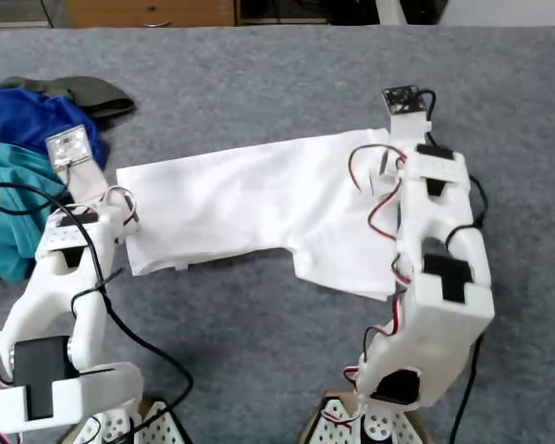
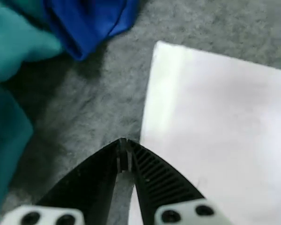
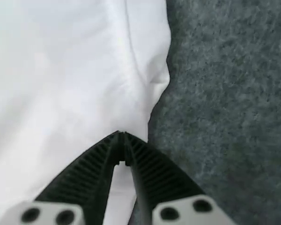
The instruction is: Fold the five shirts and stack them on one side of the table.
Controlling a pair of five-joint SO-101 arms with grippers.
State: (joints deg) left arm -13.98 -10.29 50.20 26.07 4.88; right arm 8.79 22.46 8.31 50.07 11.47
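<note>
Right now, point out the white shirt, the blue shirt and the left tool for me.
white shirt (image 1: 250, 199), high view, middle of its spread-out body.
blue shirt (image 1: 20, 116), high view, middle of the bunched cloth.
left tool (image 2: 123, 151), left wrist view, between its closed fingertips.

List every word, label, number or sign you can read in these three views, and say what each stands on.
None can be read.
The white shirt, blue shirt and teal shirt show plain cloth with no print.
The circuit board on an arm's wrist may carry markings, but they are too small to read.
</note>
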